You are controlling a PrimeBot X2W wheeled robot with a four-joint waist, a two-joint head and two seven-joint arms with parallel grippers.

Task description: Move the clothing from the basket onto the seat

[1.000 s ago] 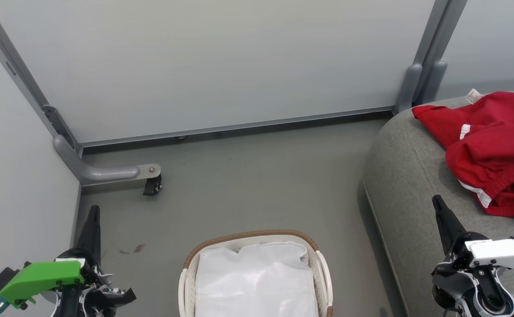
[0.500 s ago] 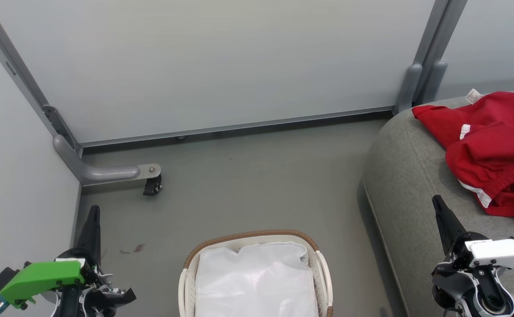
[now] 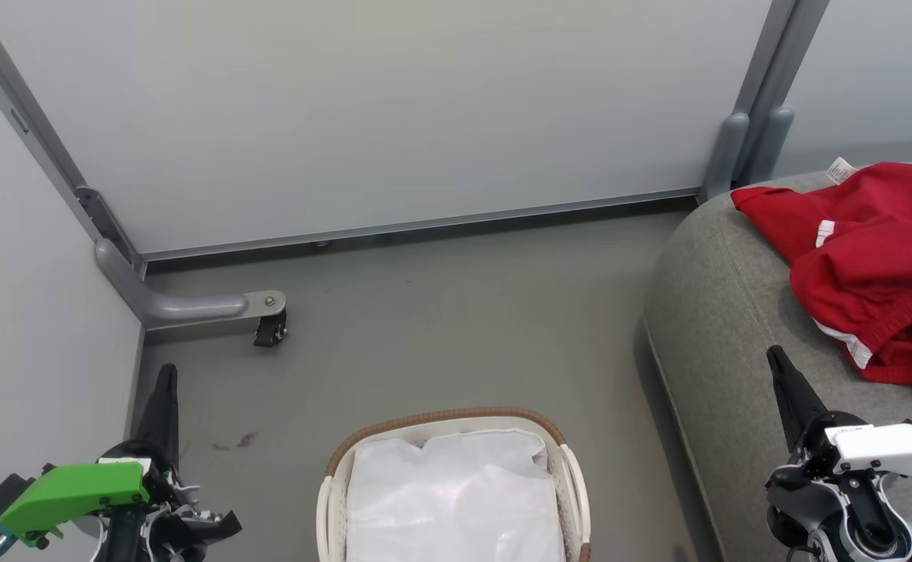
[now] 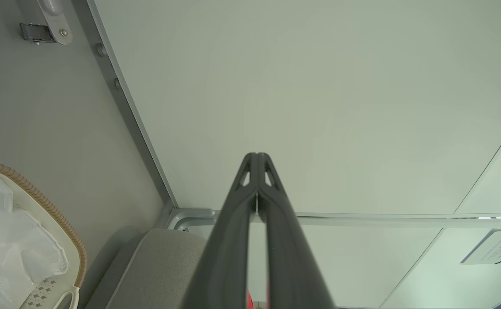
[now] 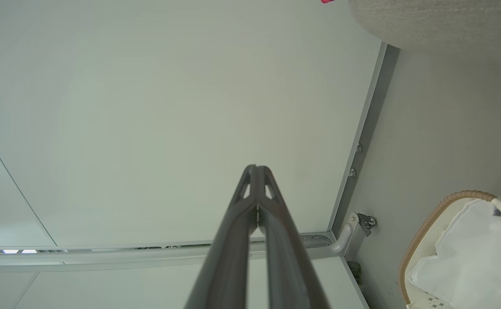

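**Late stage of the transfer.** The red garment lies crumpled on the seat. The basket shows nothing but its white liner in the part that is visible. Its near end is cut off by the frame edge, so it cannot be told whether any clothing remains there. On this evidence the move appears done or nearly so, with at most a check of the basket left. The left tool has its two dark fingers pressed together and holds nothing; the right tool is likewise closed tip to tip and empty. The basket stands on the floor between the two tools, to the right of the left tool and to the left of the right tool, apart from both. In the head view the right tool appears against the front part of the seat. The garment lies just beyond and to the right of its fingertips, not touching them, and is well apart from the left tool, far to its right past the basket.
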